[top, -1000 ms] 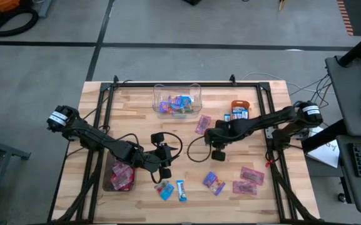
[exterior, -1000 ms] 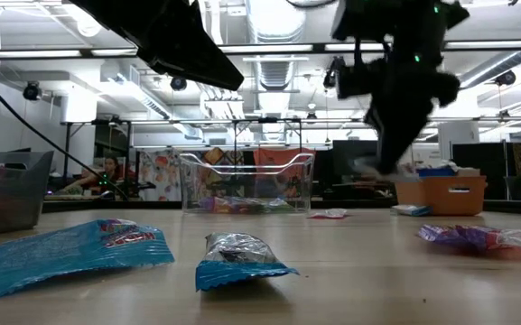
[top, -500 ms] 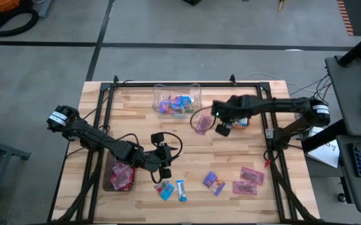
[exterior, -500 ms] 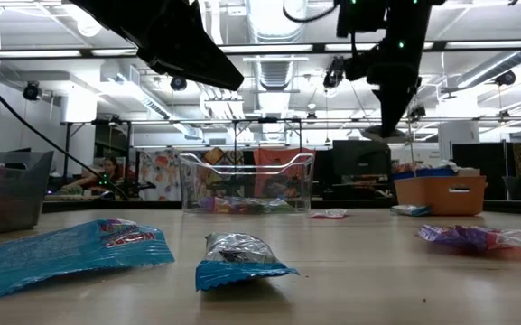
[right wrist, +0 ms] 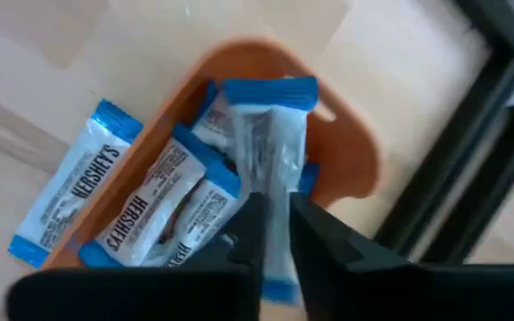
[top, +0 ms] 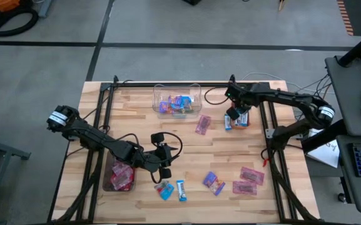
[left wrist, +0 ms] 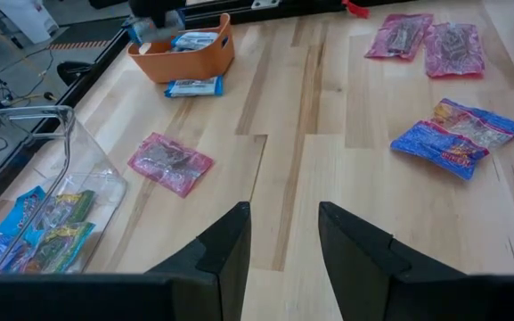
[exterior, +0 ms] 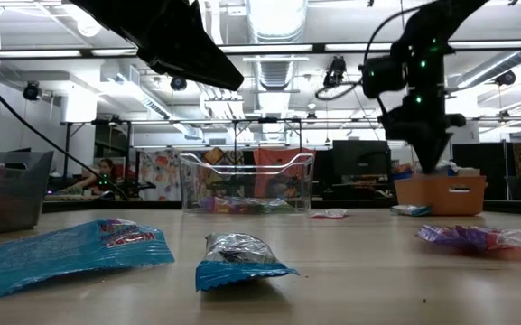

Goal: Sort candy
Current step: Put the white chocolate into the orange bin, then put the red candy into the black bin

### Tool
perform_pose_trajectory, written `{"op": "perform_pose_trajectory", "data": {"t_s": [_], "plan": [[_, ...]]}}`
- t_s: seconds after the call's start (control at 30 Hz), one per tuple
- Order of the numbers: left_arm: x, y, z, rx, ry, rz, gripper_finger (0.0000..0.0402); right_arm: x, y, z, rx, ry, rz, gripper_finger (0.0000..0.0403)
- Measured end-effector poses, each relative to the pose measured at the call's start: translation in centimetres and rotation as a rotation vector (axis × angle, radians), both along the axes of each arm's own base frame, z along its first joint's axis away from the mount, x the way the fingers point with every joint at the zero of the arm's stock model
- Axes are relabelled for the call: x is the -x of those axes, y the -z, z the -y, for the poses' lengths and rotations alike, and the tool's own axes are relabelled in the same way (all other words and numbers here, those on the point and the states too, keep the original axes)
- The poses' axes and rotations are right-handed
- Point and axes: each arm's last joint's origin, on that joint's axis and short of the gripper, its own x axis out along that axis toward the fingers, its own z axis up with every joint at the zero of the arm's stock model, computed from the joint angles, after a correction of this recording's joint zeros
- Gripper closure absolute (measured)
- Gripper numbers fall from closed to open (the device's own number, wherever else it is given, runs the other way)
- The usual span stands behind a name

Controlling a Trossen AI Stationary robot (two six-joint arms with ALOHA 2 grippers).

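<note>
- Right gripper (right wrist: 274,234) above the orange bowl (right wrist: 350,152), pinching one blue-and-white candy (right wrist: 270,125).
- Beside the bowl: one blue-and-white packet (right wrist: 69,192).
- Left gripper (left wrist: 281,234), far from the bowl, parted, empty.

Four cameras, one table

The high view looked straight down on the whole table (top: 136,119); the low view sat level at its edge, facing the room. Each wrist view looked close past its own fingers; all four caught the orange bowl (top: 241,112).
</note>
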Motion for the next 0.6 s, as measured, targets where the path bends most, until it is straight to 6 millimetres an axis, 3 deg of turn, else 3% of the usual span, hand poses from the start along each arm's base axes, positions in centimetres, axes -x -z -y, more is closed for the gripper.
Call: {"op": "perform_pose_trajectory", "data": {"t_s": [0.17,0.33,0.6], "plan": [[0.0,0.0,0.0,0.01,-0.006,0.004,0.0284,0.1,0.6,0.4,-0.014,0.017,-0.002,0.029],[0.0,0.0,0.0,0.025,-0.014,0.009,0.0284,-0.4,-0.7,0.1,0.017,0.058,0.107,0.0234],[0.0,0.0,0.0,0.044,-0.025,0.015,0.0284,-4.9,-2.8,-5.0,0.005,-0.225,0.465,0.0215]]}}
